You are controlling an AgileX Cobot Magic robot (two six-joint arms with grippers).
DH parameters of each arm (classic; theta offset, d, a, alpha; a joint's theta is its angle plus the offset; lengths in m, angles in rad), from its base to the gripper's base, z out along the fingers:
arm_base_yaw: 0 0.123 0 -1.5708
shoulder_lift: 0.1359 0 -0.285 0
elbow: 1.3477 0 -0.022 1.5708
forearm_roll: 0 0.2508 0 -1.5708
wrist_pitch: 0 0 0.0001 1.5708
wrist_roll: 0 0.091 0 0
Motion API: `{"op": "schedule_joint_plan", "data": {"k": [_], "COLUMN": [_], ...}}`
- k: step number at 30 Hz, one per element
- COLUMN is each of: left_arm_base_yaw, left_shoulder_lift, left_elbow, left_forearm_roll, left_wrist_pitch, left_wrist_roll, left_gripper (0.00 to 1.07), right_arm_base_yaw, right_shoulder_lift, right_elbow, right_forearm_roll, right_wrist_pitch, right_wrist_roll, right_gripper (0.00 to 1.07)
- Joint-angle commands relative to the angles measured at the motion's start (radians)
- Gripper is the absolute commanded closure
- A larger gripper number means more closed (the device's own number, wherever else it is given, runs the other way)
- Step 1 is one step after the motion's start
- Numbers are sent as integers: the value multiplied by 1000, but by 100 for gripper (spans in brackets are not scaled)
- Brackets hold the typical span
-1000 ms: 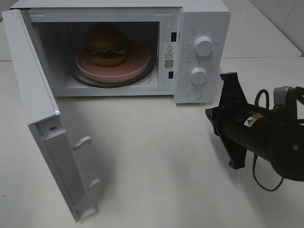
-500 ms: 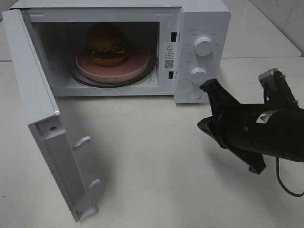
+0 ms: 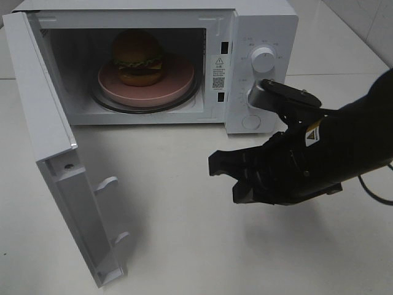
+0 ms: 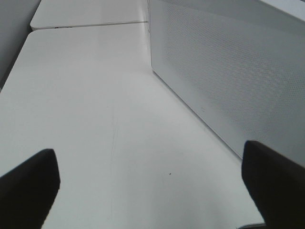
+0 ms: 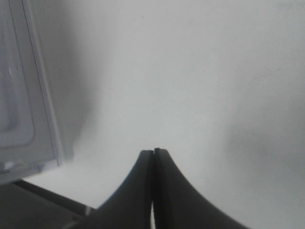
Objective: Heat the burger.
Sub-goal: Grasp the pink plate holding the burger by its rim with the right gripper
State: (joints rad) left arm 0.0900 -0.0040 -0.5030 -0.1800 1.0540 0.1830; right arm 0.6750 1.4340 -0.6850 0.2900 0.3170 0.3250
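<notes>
The burger (image 3: 137,57), with a golden-brown bun, lettuce and patty, sits on a round pink plate (image 3: 175,83) inside the open white microwave (image 3: 261,24). The microwave door (image 3: 46,141) stands swung wide open to the left. My right gripper (image 3: 216,165) is shut and empty, low over the table in front of the microwave and well apart from the burger. It shows in the right wrist view (image 5: 153,157) with its fingers pressed together. My left gripper (image 4: 152,191) is open and empty, beside the door's dotted outer face (image 4: 228,71). It does not show in the exterior view.
Two knobs (image 3: 263,59) and a round button (image 3: 250,122) are on the microwave's right panel, just behind my right arm. The door's lower edge (image 5: 24,95) shows in the right wrist view. White table (image 3: 178,246) spreads in front.
My right arm has swung left across the front of the control panel. Its gripper has turned and moved down-left toward the table before the opening. The burger and door have not moved.
</notes>
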Motion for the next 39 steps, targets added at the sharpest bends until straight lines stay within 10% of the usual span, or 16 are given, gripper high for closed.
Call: {"op": "schedule_joint_plan", "data": {"k": [1,12,28,39], "left_arm_base_yaw": [4,4,4,4], "left_shoulder_lift": [-21,-21,-21,-21], "left_elbow": [2,2,2,2], "left_forearm_roll": [-1,-1,-1,-1], "left_wrist_pitch": [-11,-11,-11,-11], "left_wrist_roll": [-3,-3,-3,-3], "left_gripper": [9,9,9,9], "right_arm_base_yaw": [0,3,3,3], "right_shoulder_lift": [-15,-85,-202,-204], "right_elbow": [-58,-230,-252,-252], "right_forearm_roll": [-141,-236,-234,-234], "right_wrist_pitch": [181,611,580,503], "right_wrist_roll": [-41,-463,-1113,-1336], "right_gripper": [105,104,97,39]}}
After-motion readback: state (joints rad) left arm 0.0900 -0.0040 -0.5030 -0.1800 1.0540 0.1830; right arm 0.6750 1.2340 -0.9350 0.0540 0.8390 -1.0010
